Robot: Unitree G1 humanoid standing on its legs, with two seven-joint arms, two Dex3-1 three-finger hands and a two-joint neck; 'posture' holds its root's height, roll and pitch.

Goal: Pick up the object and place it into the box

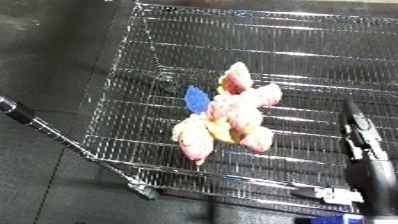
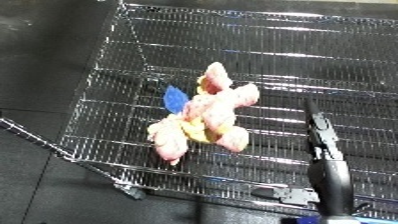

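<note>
the right hand (image 2: 324, 150) rises from the lower edge, its dark fingers spread wide apart, holding nothing, poised over the wire basket (image 1: 293, 45) just right of the plush toy (image 1: 226, 112). the pink and yellow toy with a blue patch lies on the basket's mesh floor, limbs sprawled. dark floor (image 1: 44, 60) lies beyond.

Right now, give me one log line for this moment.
toy: lying in wire bin | right robot hand: over bin, apart from toy, holding nothing | left robot hand: not in view

Dark grey floor (image 1: 44, 60) all around, dull and matte, with faint pale sheen at upper left.
</note>
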